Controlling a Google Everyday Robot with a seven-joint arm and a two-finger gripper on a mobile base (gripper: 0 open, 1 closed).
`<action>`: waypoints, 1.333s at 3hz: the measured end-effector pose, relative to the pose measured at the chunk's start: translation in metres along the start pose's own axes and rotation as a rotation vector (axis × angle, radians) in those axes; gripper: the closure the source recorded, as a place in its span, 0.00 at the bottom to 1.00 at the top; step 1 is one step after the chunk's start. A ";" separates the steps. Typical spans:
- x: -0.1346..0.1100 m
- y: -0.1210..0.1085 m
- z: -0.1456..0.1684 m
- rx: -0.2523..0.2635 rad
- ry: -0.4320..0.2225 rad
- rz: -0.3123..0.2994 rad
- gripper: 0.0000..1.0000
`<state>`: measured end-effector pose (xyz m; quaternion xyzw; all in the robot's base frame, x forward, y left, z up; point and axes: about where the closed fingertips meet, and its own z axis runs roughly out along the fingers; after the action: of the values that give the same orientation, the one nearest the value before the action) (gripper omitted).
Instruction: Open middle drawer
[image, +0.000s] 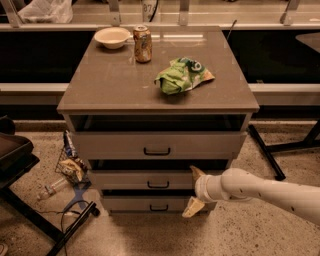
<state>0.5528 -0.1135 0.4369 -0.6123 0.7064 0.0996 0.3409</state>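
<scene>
End effector (194, 191) spread wide at R end of middle drawer (142, 179) front; drawer contents not visible.

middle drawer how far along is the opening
Done: the gripper is open and down at the front of the middle drawer.
In hand: it sits to the right of the handle, not on it.
Left: grasp the handle and pull. The drawer shows none of its inside yet, only a dark gap above its front, so it looks barely out, if at all.
</scene>
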 end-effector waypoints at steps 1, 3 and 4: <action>0.006 -0.013 0.000 -0.002 0.034 -0.012 0.00; 0.004 -0.014 0.005 -0.007 0.059 -0.027 0.02; -0.007 -0.013 0.018 -0.032 0.092 -0.061 0.33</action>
<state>0.5716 -0.1006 0.4315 -0.6427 0.7007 0.0724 0.3011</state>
